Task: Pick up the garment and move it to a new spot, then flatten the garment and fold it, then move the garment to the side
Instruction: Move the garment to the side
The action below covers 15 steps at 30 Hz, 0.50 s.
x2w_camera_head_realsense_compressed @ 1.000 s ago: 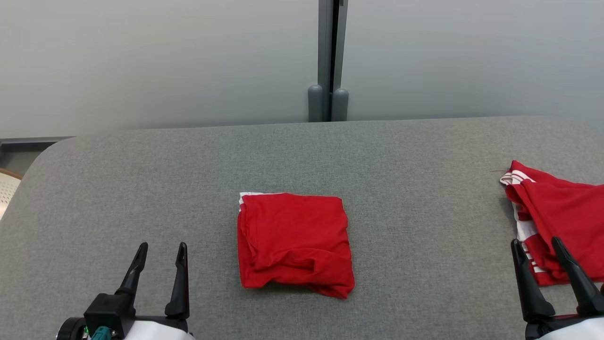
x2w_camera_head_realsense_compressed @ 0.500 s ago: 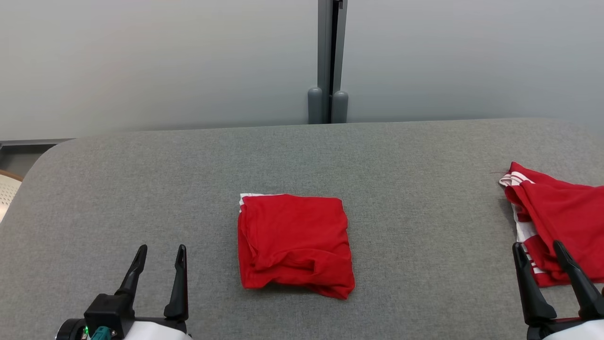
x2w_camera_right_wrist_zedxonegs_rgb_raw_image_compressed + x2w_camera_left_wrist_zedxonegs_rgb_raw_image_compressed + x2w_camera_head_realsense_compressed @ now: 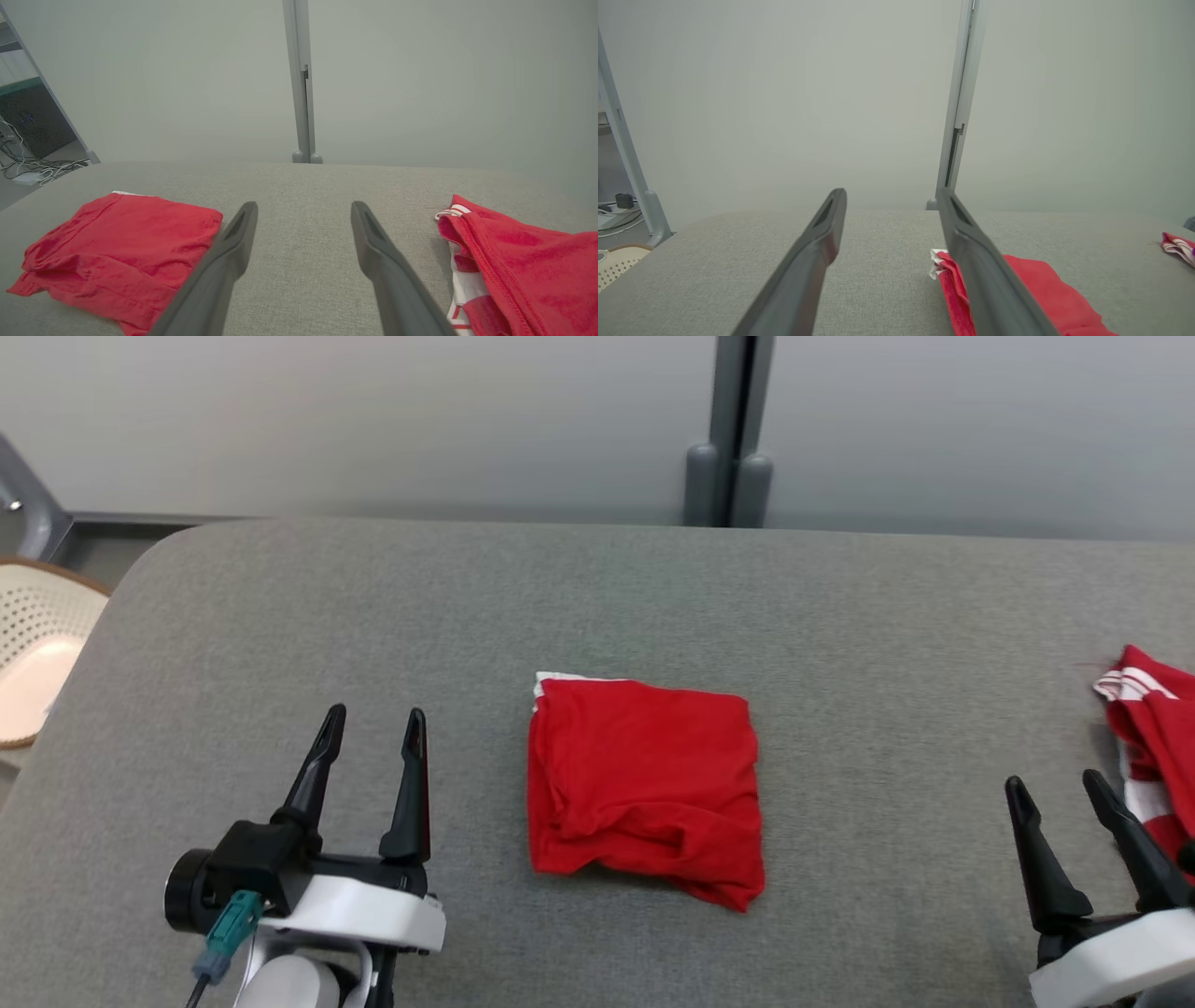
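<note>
Folded red fabric garment (image 3: 644, 789) at centre of grey felt tabletop (image 3: 467, 597), near edge rumpled. Folding apparently done; shift to side remaining. Left gripper (image 3: 375, 712) released, empty, just left of it. Right gripper (image 3: 1053, 780) likewise spread, beside red-and-white striped cloth (image 3: 1153, 709) far right.

A grey fabric-covered table (image 3: 280, 616) carried a folded red garment (image 3: 644, 784). Well to its right lay a second garment (image 3: 1153, 728), red with white stripes.

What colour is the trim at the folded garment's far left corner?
White trim on the plain red folded garment; the head view shows it best.
</note>
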Motion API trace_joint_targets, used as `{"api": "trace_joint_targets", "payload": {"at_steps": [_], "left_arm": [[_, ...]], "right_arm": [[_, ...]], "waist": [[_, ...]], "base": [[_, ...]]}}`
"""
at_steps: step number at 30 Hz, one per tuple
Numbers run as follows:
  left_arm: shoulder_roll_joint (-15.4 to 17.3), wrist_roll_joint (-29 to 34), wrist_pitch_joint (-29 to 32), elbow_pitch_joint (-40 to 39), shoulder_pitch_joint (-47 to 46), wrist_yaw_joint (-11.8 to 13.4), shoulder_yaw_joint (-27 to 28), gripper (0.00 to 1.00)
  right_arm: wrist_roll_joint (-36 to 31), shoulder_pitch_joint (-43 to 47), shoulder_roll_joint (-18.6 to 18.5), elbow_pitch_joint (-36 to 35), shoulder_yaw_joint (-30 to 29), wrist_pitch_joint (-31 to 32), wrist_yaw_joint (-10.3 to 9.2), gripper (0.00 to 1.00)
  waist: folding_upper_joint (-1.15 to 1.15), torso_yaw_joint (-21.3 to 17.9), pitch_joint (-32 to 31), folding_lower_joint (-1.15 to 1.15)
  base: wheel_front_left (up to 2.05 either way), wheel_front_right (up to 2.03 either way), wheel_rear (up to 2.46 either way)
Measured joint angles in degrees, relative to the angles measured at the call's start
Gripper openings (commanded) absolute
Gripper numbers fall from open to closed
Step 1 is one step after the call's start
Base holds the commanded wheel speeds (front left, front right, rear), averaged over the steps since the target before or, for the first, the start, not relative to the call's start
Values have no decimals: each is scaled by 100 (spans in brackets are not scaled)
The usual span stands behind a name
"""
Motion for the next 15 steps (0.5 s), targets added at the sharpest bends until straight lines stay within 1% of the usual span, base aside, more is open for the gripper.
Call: {"api": "trace_joint_targets", "payload": {"at_steps": [5,9,11,12,14,15], "left_arm": [[-220,58,-38,-7,-431,-69,-70,100],[-309,168,-46,-135,-647,-118,-65,100],[-364,148,-46,-153,-685,-157,-38,100],[-364,148,-46,-153,-685,-157,-38,100],[-393,175,-46,-145,-689,-172,-8,100],[-403,177,-46,-144,-689,-182,14,100]], "right_arm": [[188,-598,-107,688,476,25,-1,100],[428,-1101,-92,1339,1033,131,0,100],[536,-1305,-58,1677,1230,137,0,100],[536,-1305,-58,1677,1230,137,0,100],[628,-1442,-18,2023,1379,201,0,100],[671,-1496,-10,2199,1460,348,-1,100]], "waist": [[0,423,389,0],[0,757,705,0],[0,898,845,0],[0,898,845,0],[0,1017,962,0],[0,1060,1015,0]], "base": [[0,0,0],[0,0,0],[0,0,0],[0,0,0],[0,0,0],[0,0,0]]}}
